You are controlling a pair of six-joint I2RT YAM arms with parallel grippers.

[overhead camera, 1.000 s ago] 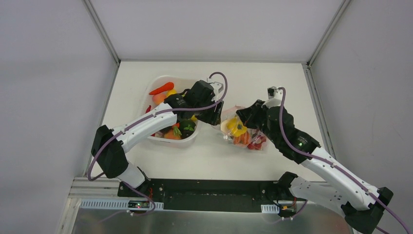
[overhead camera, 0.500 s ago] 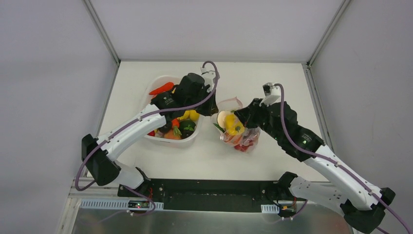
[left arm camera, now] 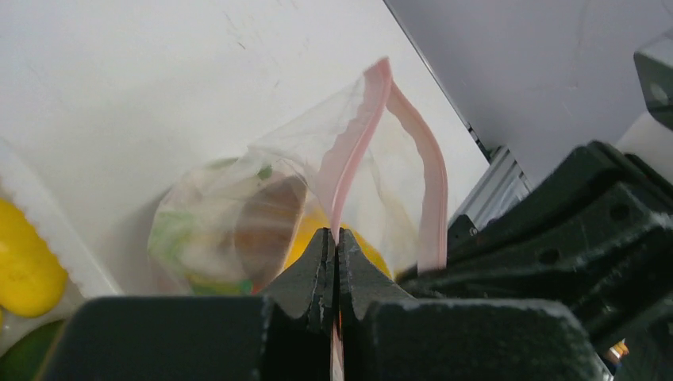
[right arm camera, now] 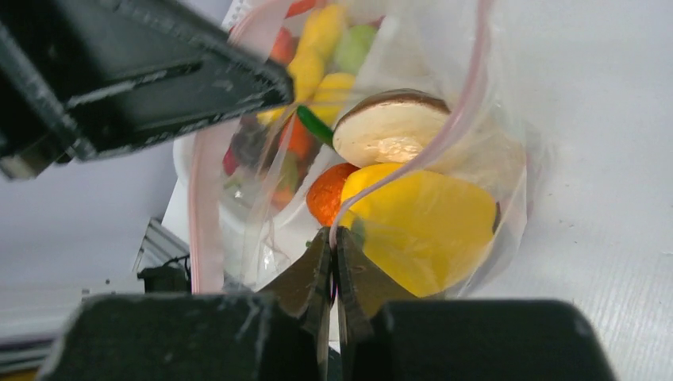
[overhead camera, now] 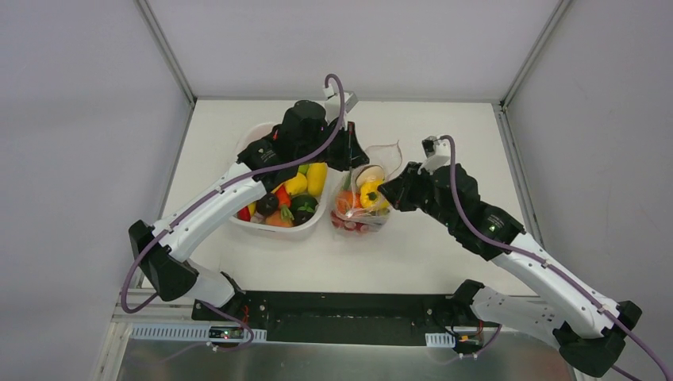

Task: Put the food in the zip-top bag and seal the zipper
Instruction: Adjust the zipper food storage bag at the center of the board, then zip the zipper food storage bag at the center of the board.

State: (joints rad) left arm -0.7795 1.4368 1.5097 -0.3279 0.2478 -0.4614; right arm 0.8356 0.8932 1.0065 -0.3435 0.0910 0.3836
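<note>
I have both arms on the clear, crinkly plastic zip-top bag point(overhead camera: 361, 208), which stands mouth-up just beside the right wall of the white rectangular plastic tub point(overhead camera: 311, 226) on the white bench point(overhead camera: 428, 254). I cannot tell from overhead whether the bag's bottom touches the bench.

My left gripper point(left arm camera: 335, 242) is pressed together on the thin pink zipper strip point(left arm camera: 357, 143). In the left wrist view the strip comes up out of the closed fingers and loops round in a narrow arch, so the mouth is parted. From above, that left gripper point(overhead camera: 349, 155) sits at the far-left side of the mouth, just past the tub's right end.

My right gripper point(right arm camera: 333, 238) is likewise closed, pinching the opposite lip of the pink zipper strip point(right arm camera: 468, 87). In the top view it point(overhead camera: 390, 190) is at the right side of the mouth.

Inside the bag I see a glossy yellow toy pepper point(right arm camera: 421, 218), a round tan-topped toy mushroom point(right arm camera: 389, 127) above it, and a small orange toy fruit point(right arm camera: 325, 194) to the left. Red pieces show low in the bag point(overhead camera: 349, 225).

The tub holds more toy food, including a long yellow piece point(overhead camera: 316, 178) and a dark green one point(overhead camera: 303, 208).
</note>
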